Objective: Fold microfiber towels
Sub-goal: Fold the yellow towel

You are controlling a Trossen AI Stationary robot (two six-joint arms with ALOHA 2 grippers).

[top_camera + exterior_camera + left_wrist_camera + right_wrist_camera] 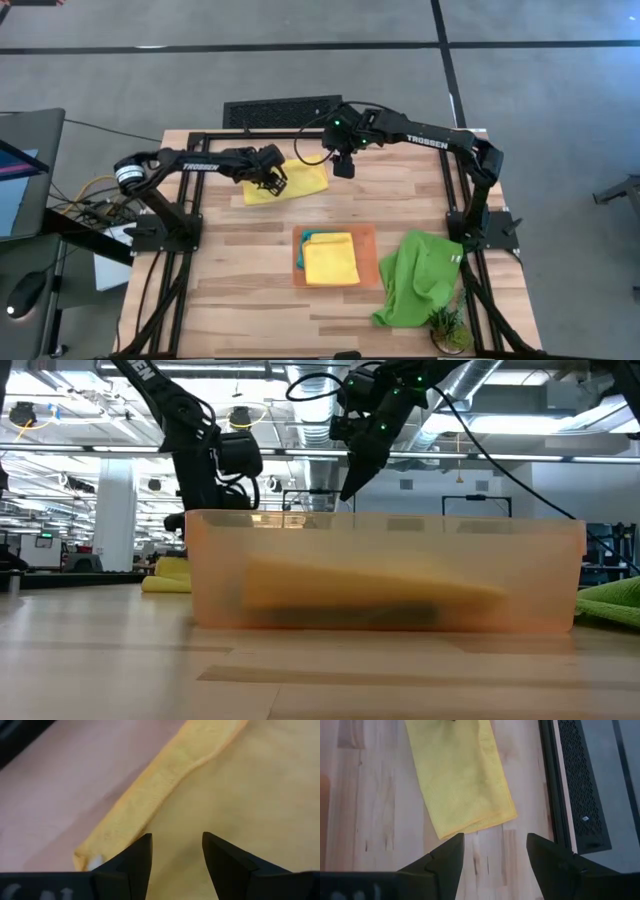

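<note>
industrial lab/workshop: exposed ceiling ducts (300,385), strip lights (560,428)

Both arms' fingers (172,865) (492,865) apart, empty.

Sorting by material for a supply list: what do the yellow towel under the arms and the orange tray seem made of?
Yellow towel: soft fuzzy cloth, likely microfiber; napped matte surface, stitched hem. Orange tray: probably translucent plastic; the folded towels inside show dimly through its smooth wall.

Even bright overhead light; soft shadows under dark arms on pale wooden table (250,250). Ceiling strip lights glare in low view. Translucent orange plastic tray (385,575) blurred close up. Left wrist view soft.
</note>
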